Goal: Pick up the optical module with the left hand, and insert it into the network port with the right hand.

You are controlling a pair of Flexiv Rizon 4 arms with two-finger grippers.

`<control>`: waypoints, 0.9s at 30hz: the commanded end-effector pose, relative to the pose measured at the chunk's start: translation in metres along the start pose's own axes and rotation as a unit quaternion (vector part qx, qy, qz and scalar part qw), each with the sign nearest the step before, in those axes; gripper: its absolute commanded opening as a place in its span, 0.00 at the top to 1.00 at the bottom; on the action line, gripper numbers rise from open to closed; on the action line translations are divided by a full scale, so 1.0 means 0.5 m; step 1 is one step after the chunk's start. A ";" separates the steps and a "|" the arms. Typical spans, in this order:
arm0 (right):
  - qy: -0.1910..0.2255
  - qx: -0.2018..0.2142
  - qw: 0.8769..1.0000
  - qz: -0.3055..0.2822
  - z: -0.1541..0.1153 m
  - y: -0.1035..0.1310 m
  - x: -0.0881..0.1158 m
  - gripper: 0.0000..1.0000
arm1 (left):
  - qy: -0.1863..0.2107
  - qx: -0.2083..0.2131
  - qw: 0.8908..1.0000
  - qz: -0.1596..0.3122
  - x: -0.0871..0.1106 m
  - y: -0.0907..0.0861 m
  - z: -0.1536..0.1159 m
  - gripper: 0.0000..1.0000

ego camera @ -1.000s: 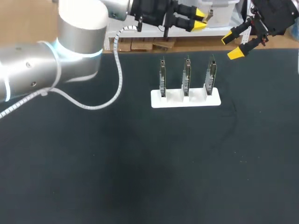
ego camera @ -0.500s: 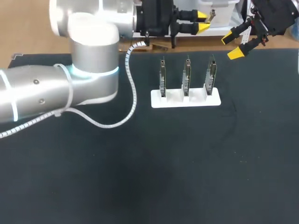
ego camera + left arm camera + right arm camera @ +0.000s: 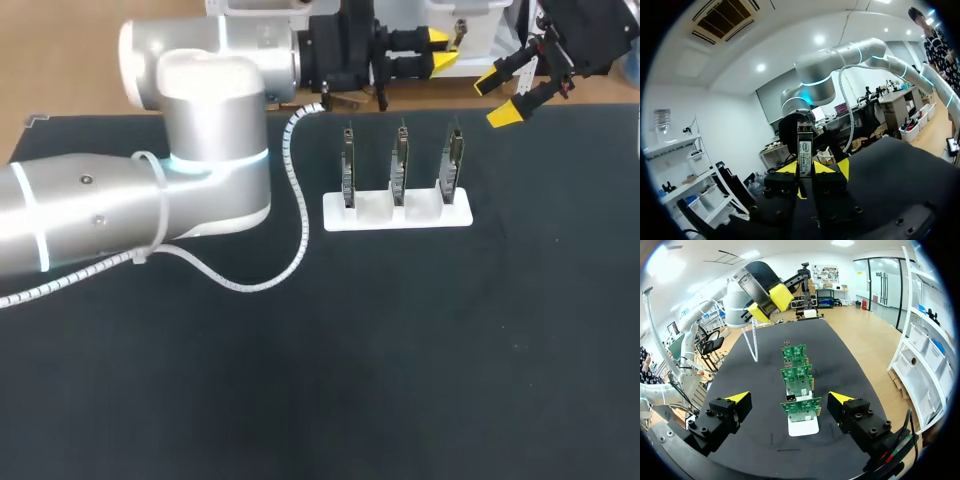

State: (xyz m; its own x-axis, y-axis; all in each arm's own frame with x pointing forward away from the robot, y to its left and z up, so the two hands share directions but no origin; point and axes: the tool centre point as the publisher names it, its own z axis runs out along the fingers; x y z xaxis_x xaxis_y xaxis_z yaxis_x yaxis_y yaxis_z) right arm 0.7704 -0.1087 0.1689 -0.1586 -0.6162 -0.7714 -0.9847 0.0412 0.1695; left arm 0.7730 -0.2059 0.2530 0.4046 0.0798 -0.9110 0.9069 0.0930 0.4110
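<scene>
**Module levelled by the far edge, handover pending**

Held the optical module (image 3: 805, 148) upright between the narrow-set fingers of the left gripper (image 3: 436, 52), raised by the far edge of the table (image 3: 400, 350). Over the last second, swung the left arm (image 3: 150, 200) in across the table's left side, levelling the wrist and nudging the gripper slightly rightward. Kept the right gripper (image 3: 495, 100) unmoved above the far right corner, fingers spread wide and empty. Left the white holder (image 3: 397, 214) and its three upright boards (image 3: 399, 165) untouched near the middle of the far edge. Probably set up for a handover; insertion not yet begun.
</scene>
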 end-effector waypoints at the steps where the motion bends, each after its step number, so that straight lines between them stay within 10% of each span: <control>1: 0.000 0.001 1.000 0.000 0.000 0.002 0.000 0.00 | -0.023 0.005 1.000 -0.013 0.008 -0.003 -0.010 1.00; 27: 0.000 0.001 1.000 0.000 0.000 0.002 0.000 0.00 | -0.009 0.065 0.994 -0.088 0.031 -0.005 0.006 1.00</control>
State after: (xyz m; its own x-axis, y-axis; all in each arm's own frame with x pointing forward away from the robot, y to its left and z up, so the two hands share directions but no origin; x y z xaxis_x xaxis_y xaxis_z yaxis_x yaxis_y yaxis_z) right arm 0.7704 -0.1087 0.1689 -0.1586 -0.6162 -0.7714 -0.9847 0.0412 0.1695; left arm 0.7769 -0.2075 0.2358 0.2437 0.0423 -0.9689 0.9698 -0.0163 0.2433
